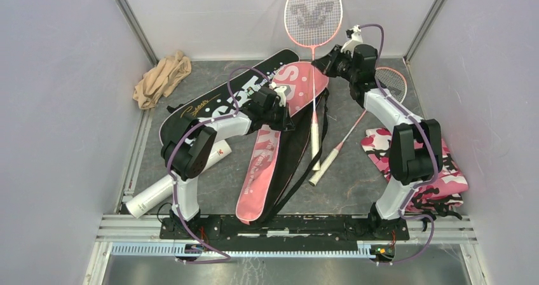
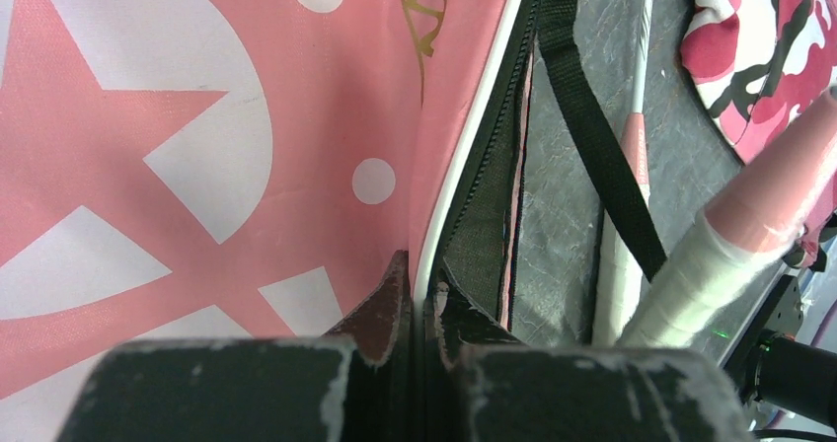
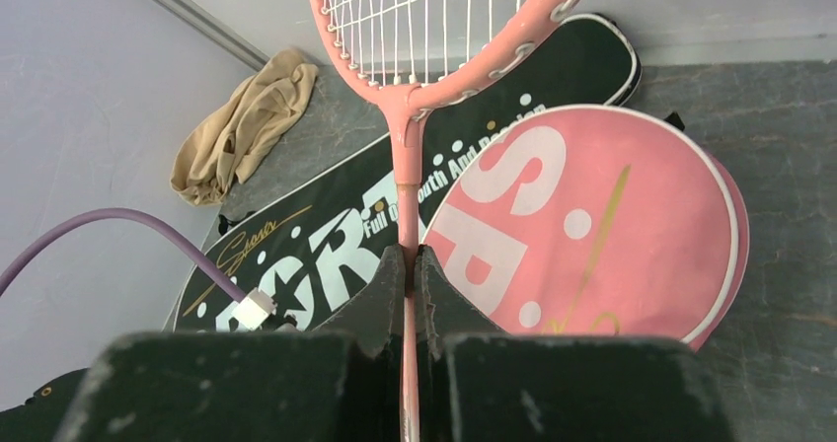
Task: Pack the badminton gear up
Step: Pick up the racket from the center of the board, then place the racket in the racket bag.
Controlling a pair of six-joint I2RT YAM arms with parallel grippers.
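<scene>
My right gripper [image 1: 325,63] [image 3: 408,259] is shut on the thin shaft of a pink-framed racket [image 1: 312,11] [image 3: 434,18]. The racket's head is held up in the air and its white handle [image 1: 316,148] points down over the bags. My left gripper [image 1: 284,104] [image 2: 422,279] is shut on the white-piped edge of the pink bag [image 1: 264,161] [image 2: 197,146], which gapes open beside its black inner side [image 2: 484,215]. A black SPORT bag [image 1: 216,104] [image 3: 326,245] lies under it. A second racket [image 1: 389,81] lies flat at the right. A white tube [image 1: 159,193] rests front left.
A beige cloth [image 1: 162,78] [image 3: 242,126] is bunched in the back left corner. A pink camouflage cloth [image 1: 432,170] [image 2: 760,57] lies at the right by the right arm's base. A black strap [image 2: 592,126] crosses the grey floor. Walls close in on three sides.
</scene>
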